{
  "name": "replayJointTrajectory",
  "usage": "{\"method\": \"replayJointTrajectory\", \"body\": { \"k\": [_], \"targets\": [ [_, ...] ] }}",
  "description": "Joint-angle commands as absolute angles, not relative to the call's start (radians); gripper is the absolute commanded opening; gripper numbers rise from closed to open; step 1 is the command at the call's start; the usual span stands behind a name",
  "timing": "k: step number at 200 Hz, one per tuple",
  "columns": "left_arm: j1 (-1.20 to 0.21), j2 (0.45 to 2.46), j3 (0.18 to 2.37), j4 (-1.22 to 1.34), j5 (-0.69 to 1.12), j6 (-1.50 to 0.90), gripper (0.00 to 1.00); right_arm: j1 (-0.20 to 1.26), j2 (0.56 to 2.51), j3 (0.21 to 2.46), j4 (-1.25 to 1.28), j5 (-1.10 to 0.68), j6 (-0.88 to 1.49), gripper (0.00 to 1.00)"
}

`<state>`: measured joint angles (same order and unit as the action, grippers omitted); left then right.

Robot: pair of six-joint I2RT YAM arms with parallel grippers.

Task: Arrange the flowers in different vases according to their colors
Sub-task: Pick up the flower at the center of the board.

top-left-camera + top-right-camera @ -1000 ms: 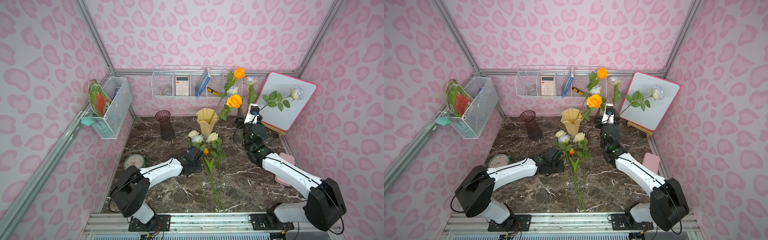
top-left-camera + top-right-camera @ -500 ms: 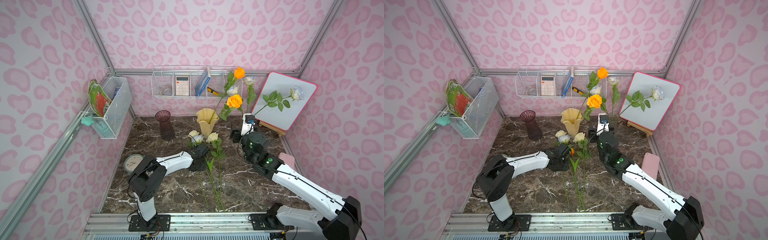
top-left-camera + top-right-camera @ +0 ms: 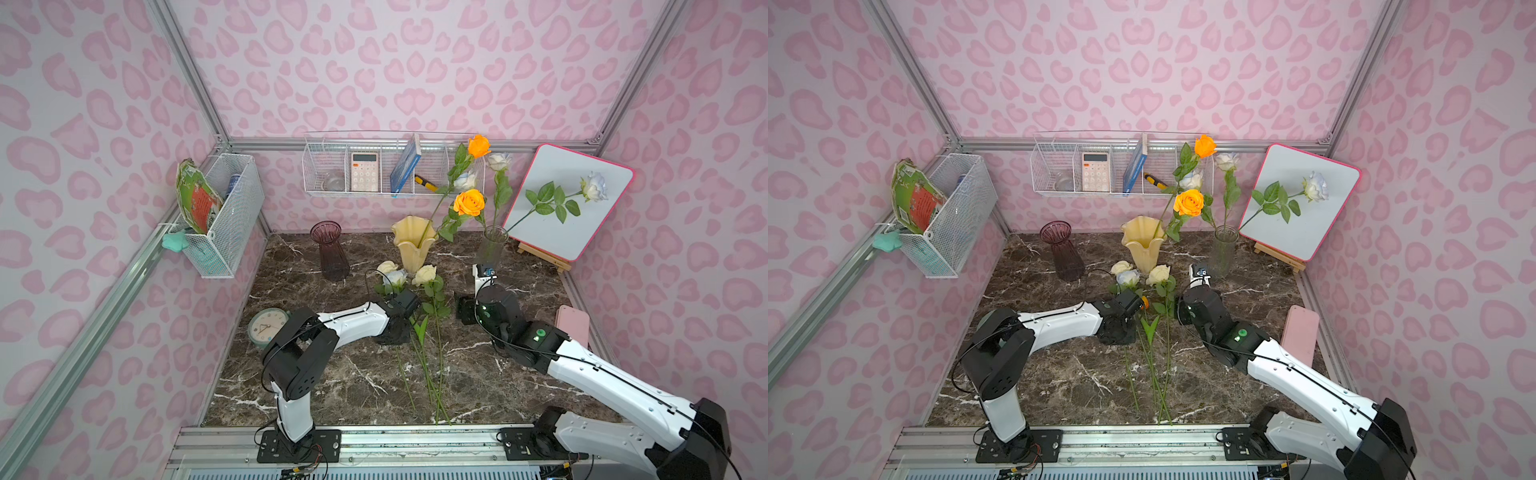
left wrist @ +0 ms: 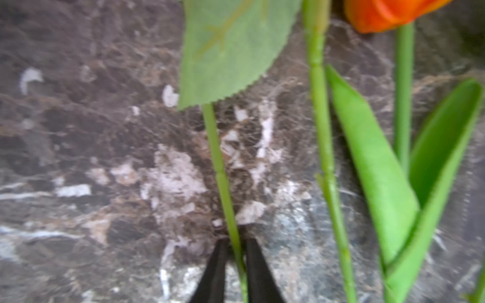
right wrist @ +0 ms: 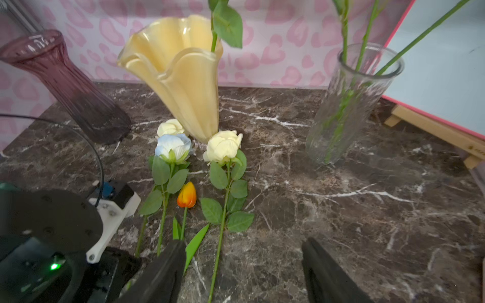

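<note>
At the tabletop (image 3: 332, 374), left gripper (image 4: 236, 241) pinches one green stem (image 4: 221, 178); right gripper (image 5: 242, 242) gapes.

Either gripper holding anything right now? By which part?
Left gripper pinches a rose stem below its leaf; which rose, unclear. Right gripper is open, empty.

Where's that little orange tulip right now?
In the right wrist view the orange tulip lies flat on the marble table, between the stems of the bluish white rose and a cream rose, just in front of the yellow vase.
</note>
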<state>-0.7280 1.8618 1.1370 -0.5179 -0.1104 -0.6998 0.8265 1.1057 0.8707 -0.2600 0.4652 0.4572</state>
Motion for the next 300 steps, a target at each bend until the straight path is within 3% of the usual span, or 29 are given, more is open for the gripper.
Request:
{"method": "replayJointTrajectory", "body": {
  "k": [1, 44, 112, 205, 300],
  "targets": [
    [-0.727, 1.897, 1.135, -0.548, -0.094, -0.687, 0.0, 0.848, 1.153, 0.904, -0.368, 0.401, 0.521, 0.73],
    [-0.729, 1.829, 1.082, -0.554, -0.128, -0.688, 0.0, 0.877, 1.2, 0.904, -0.418, 0.335, 0.568, 0.73],
    [-0.787, 1.457, 1.054, -0.662, -0.195, -0.657, 0.0, 0.895, 1.358, 0.906, -0.297, 0.078, 0.513, 0.73],
    [-0.802, 1.083, 1.109, -0.812, -0.346, -0.496, 0.0, 0.98, 1.642, 1.105, -0.362, 0.041, 0.508, 0.69],
    [-0.769, 1.055, 1.248, -0.584, -0.571, -0.16, 0.0, 0.986, 1.803, 1.152, -0.403, 0.012, 0.531, 0.56]
  ]
}}
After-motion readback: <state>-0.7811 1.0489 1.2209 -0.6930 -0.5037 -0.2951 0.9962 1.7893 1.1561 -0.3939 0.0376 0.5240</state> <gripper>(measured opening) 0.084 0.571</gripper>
